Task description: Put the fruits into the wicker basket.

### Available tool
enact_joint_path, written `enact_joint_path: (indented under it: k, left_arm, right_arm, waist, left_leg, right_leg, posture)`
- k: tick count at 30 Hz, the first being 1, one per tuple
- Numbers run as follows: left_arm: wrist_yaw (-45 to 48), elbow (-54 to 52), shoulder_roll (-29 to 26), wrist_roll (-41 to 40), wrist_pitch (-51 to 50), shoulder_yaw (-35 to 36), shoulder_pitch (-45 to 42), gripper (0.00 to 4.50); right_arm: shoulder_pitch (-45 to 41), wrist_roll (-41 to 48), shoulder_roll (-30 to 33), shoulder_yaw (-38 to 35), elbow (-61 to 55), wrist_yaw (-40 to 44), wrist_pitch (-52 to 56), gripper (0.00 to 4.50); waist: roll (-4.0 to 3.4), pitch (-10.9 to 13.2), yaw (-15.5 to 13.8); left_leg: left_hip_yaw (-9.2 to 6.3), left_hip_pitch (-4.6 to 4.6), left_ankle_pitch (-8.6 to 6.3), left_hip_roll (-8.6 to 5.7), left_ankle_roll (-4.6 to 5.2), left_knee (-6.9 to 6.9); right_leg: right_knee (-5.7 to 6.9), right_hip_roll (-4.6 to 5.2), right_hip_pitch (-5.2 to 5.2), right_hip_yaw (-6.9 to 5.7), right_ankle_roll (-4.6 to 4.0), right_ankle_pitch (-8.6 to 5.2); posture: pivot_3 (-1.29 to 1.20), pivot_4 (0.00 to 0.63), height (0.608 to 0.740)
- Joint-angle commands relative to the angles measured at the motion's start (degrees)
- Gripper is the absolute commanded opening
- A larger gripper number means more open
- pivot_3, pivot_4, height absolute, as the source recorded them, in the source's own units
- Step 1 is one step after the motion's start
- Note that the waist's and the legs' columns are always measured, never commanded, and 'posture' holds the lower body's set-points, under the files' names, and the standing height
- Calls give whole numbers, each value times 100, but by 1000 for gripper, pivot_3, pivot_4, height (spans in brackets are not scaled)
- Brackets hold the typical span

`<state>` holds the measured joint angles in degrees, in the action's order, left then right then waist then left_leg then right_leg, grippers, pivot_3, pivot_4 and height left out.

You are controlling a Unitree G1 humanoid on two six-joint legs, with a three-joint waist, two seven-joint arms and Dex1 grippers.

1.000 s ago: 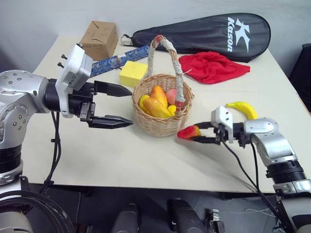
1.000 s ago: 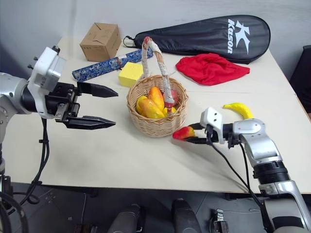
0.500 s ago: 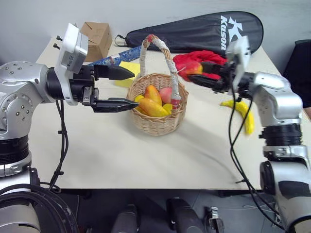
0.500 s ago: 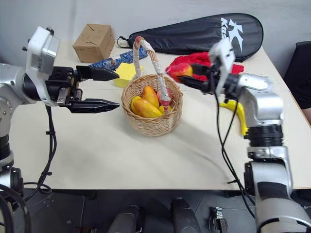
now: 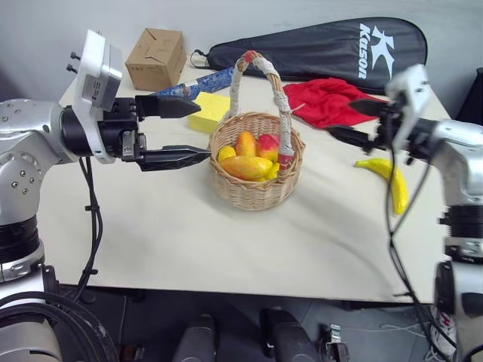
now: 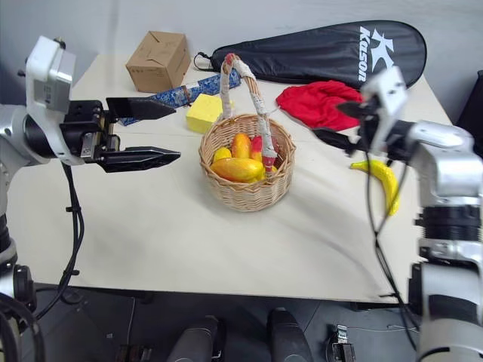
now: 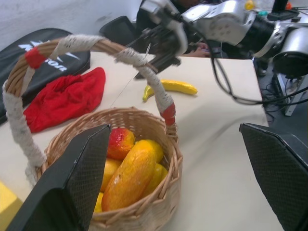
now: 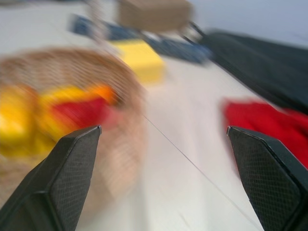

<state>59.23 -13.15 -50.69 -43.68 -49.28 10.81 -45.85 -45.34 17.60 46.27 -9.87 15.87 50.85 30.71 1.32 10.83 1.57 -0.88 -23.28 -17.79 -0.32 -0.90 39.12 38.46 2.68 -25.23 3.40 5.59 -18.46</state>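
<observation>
Left eye view: the right gripper (image 5: 351, 121) is raised above the table (image 5: 166, 241), fingers spread and empty, pointing toward the basket (image 5: 255, 170) from its right, in front of the red cloth (image 5: 321, 102). The left gripper (image 5: 181, 130) is likewise open and empty, level, just left of the basket rim. The basket stands mid-table and holds several fruits: an orange-yellow mango (image 5: 246, 167) lying across the front, a red fruit (image 5: 268, 145) behind it by the handle (image 5: 260, 72), and yellow pieces around them. A banana (image 5: 386, 181) lies on the table to the right of the basket, well apart from it. Behind the basket lie a sponge (image 5: 207, 111), a box (image 5: 155, 58) and a black racket bag (image 5: 324, 47).
</observation>
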Motion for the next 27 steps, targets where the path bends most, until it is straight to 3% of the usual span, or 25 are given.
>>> enact_joint_path:
  k: [1,6,18,21,27]
  left_arm:
    - [-103,-267,-18,-134,70,148,-43,4500]
    - [-140,-272,5,-152,84,115,-46,4500]
    - [-85,-203,-45,-121,117,30,-141,4500]
    - [-80,-160,-62,-118,105,22,-182,4500]
    - [13,-122,-77,-164,60,-24,-242,4500]
  right_arm:
    - [392,-258,228,-365,-35,-593,-27,4311]
    - [682,-526,173,-605,929,-1388,-264,4311]
    - [766,-765,-410,-217,2286,-1540,-502,4311]
    - [825,-778,-422,-265,2374,-1677,-504,3698]
    - [1122,-492,-316,-445,1873,-1480,-271,1739]
  waist:
    - [0,0,32]
    - [-1,0,60]
    - [-1,-1,81]
    - [-1,-1,87]
    - [-1,-1,38]
  left_leg:
    - [9,4,0,0,0,0]
    - [45,20,1,4,1,-2]
    - [52,23,2,6,0,-2]
    - [52,26,2,8,0,-2]
    - [51,26,1,6,0,1]
  right_leg:
    - [3,-3,-1,1,0,0]
    - [18,-13,-13,10,0,0]
    - [22,-15,-15,15,0,0]
    - [23,-17,-14,14,0,0]
    - [25,-14,-10,13,1,1]
  posture:
    - [0,150,740]
    - [0,150,740]
    - [0,150,740]
    - [0,150,740]
    - [0,150,740]
